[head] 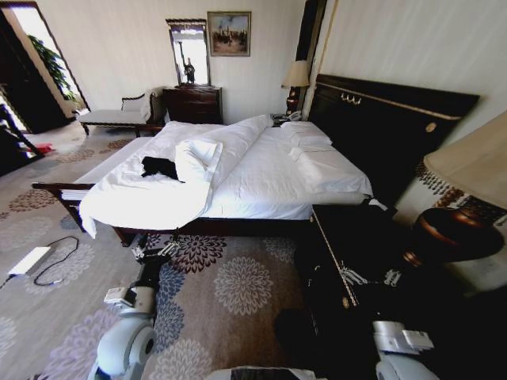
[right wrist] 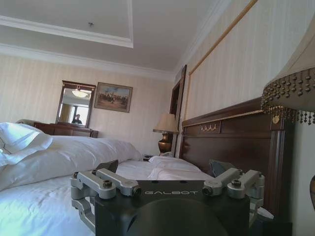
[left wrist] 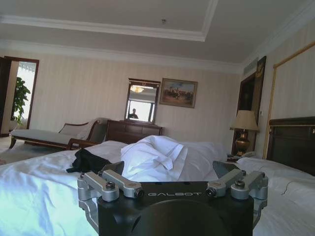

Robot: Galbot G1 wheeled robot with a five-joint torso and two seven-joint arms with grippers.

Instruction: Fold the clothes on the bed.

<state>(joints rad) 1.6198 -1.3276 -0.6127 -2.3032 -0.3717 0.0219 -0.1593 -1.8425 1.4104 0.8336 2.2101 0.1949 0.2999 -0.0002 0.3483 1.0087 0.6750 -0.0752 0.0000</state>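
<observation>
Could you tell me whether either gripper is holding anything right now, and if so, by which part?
Nothing is held. The left gripper and right gripper hang open before the bed; the black T-shirt lies crumpled on it.

Head view: high, looking down across the bed [head: 261, 174] from its side. Wrist views: low, level over the mattress, sharing mirror [left wrist: 141, 101] and painting [right wrist: 113, 97].

Black T-shirt [head: 160, 167] lies crumpled on white bed [head: 261, 186].
</observation>
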